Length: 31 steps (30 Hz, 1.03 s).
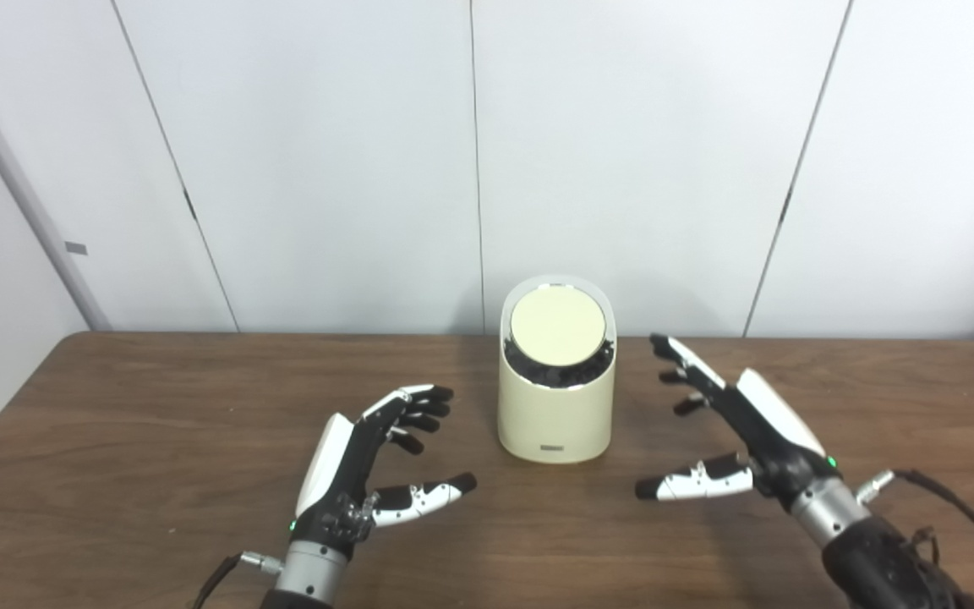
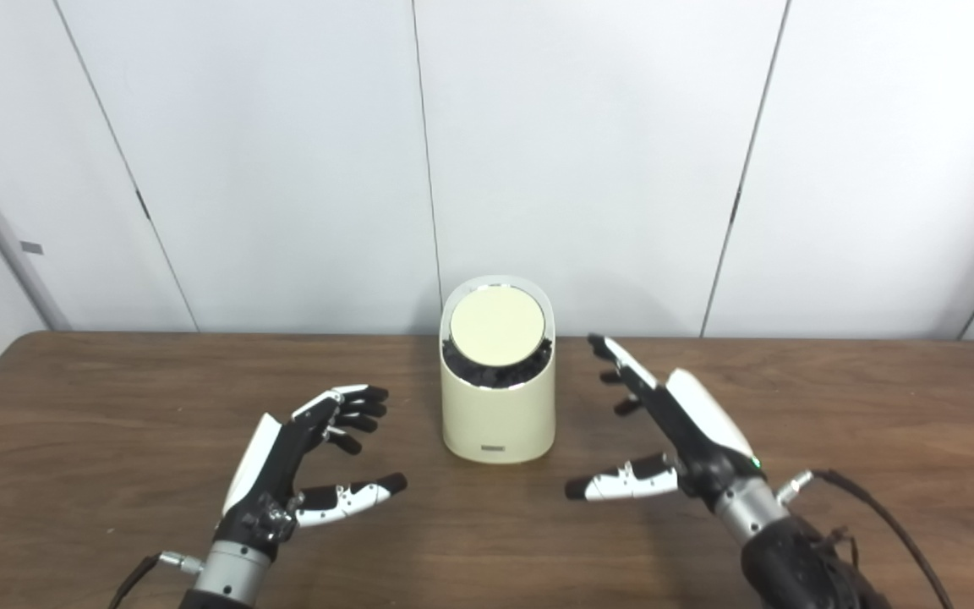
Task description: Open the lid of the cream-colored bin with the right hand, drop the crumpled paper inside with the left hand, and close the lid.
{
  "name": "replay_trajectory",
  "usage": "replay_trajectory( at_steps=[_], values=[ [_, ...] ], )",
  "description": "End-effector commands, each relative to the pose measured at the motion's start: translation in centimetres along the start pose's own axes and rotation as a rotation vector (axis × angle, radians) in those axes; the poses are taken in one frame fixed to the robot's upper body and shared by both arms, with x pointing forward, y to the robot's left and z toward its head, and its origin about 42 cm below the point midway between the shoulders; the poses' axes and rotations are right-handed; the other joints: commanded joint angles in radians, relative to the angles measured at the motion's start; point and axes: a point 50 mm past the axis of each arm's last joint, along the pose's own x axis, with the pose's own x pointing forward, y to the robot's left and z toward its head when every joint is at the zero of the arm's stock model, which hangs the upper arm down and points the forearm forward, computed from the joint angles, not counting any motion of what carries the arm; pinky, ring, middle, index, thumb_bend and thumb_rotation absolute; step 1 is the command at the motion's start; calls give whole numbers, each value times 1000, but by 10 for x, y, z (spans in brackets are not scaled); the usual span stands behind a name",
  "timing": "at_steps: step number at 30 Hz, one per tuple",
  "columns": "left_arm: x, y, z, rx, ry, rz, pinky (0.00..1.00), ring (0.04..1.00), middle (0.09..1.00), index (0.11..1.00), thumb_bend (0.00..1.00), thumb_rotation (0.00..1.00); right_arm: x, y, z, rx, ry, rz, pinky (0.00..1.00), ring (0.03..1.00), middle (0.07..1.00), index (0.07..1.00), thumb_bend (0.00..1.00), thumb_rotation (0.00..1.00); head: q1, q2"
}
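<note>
The cream-colored bin (image 1: 556,381) stands mid-table toward the back wall, its round lid (image 1: 557,328) down. No crumpled paper shows on the table (image 1: 157,440) or in either hand; it may already be inside, so the task looks either finished or not begun. The left hand (image 1: 369,465) and right hand (image 1: 732,423) flank the bin, fingers spread, empty. Nothing blocks the reach.

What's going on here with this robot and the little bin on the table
Nothing is being handled yet. A cream-colored bin stands on the wooden table with its round lid shut. The left robot hand and the right robot hand hover open on either side of it, touching nothing. No crumpled paper shows in either view.
</note>
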Motion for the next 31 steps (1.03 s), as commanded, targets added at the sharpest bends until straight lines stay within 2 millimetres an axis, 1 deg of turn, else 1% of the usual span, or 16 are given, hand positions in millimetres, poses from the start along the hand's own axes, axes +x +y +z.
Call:
replay_trajectory(
  at_steps=[1, 3, 6, 9, 14, 18, 19, 22, 25, 26, 28, 31],
  values=[
    [12, 7, 11, 0, -83, 18, 548, 670, 725, 765, 726, 84, 5, -13, 9, 14, -56, -65, 730, 880, 948, 969, 812, 245, 0, 1],
    [13, 7, 11, -11, -87, 16, 537, 669, 735, 776, 722, 84, 3, -11, 7, 31, -50, -70, 741, 884, 948, 968, 812, 231, -5, -2],
    [14, 7, 11, -24, -90, 12, 530, 667, 741, 791, 723, 65, 2, -7, 6, 47, -57, -82, 727, 876, 945, 958, 814, 206, -13, -5],
    [15, 7, 10, -26, -84, 10, 530, 675, 745, 801, 728, 67, 0, -2, 5, 68, -48, -81, 710, 877, 949, 954, 810, 196, -22, -10],
    [16, 9, 11, -46, -88, 11, 536, 689, 752, 831, 728, 69, -2, 3, 7, 76, -37, -89, 709, 873, 948, 952, 810, 217, -30, -6],
    [16, 9, 10, -60, -93, 18, 530, 692, 762, 907, 725, 83, -2, 6, 9, 94, -37, -92, 709, 872, 949, 956, 803, 239, -39, -9],
    [16, 10, 10, -62, -94, 19, 531, 691, 764, 914, 725, 85, -1, 7, 11, 100, -36, -95, 707, 871, 948, 954, 805, 244, -45, -11],
    [16, 12, 9, -80, -102, 19, 538, 691, 768, 904, 723, 92, -1, 11, 15, 127, -40, -113, 727, 877, 947, 944, 810, 257, -65, -13],
    [16, 16, 9, -94, -108, 17, 544, 694, 766, 888, 724, 79, 1, 15, 19, 138, -37, -129, 745, 876, 943, 933, 814, 267, -121, -24],
    [16, 18, 9, -94, -113, 17, 549, 696, 767, 886, 720, 72, 1, 16, 21, 134, -40, -134, 733, 869, 939, 932, 814, 269, -132, -26],
    [16, 21, 9, -94, -116, 15, 556, 698, 768, 883, 713, 66, 2, 18, 24, 121, -51, -144, 678, 843, 926, 925, 812, 277, -142, -29],
    [16, 24, 8, -92, -112, 13, 570, 698, 769, 879, 708, 75, 3, 20, 26, 114, -54, -149, 650, 837, 920, 916, 807, 268, -144, -30]
  ],
)
